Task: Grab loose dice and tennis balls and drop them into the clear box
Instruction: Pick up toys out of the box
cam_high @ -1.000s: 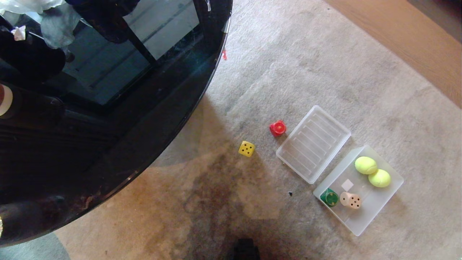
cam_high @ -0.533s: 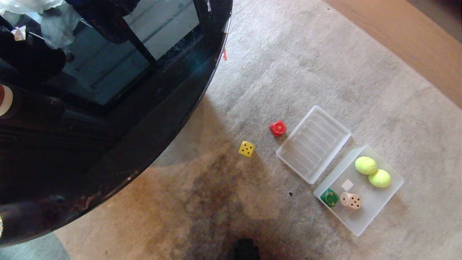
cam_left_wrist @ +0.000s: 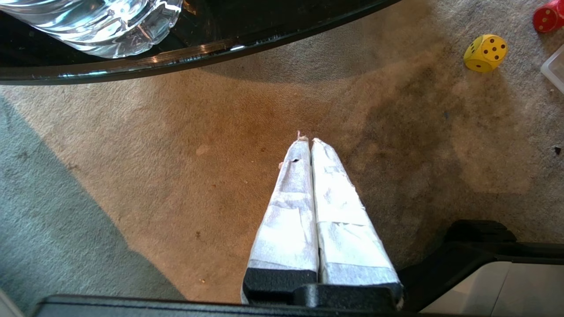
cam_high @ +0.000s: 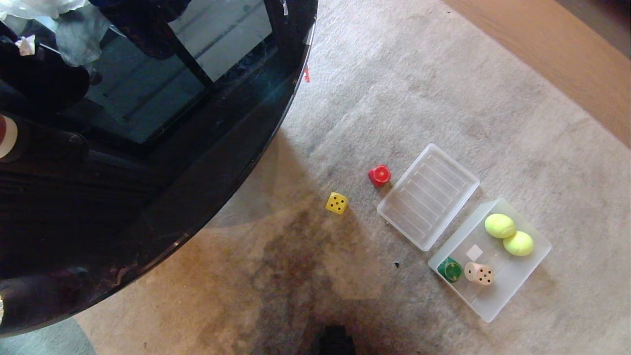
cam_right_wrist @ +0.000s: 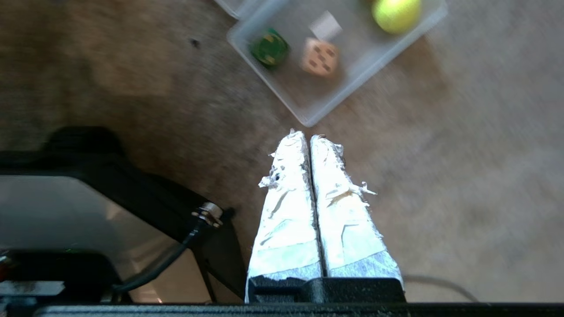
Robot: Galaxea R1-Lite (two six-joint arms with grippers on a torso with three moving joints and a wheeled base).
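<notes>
**Nothing moved on the floor in the last second; two dice left to fetch**

Comparing the head view now with a second ago: every object sits exactly where it was. The head camera hasn't shifted either. Only sign of motion I can see is the smear in the right wrist view, so I take it the right arm is swinging (neither arm shows in the head view).

Where things are:
- Clear box (cam_high: 512, 286) on the carpet (cam_high: 404, 98), near-right. Inside: both tennis balls (cam_high: 500, 225), touching each other at the far end, plus the green die (cam_high: 449, 269) and beige die (cam_high: 479, 273) side by side at the near end.
- Ribbed lid (cam_high: 428, 196) lies flat just left and far of the box.
- Red die (cam_high: 379, 175) loose on the carpet, right beside the lid's far-left corner.
- Yellow die (cam_high: 336, 203) loose, left and slightly nearer than the red one, apart from it.
- Dark glass table (cam_high: 148, 197) fills the left.

Grippers:
- Right gripper (cam_right_wrist: 307, 136): fingers pressed together, empty, hanging above bare carpet just short of the box's near corner.
- Left gripper (cam_left_wrist: 307, 141): fingers also together, empty, over carpet near the table edge, yellow die off to its far right. Parked.

My read: four of six in, no drop pending. Next I'd open the right jaws and go for the red die (careful of the lid edge beside it, it could snag a finger).
</notes>
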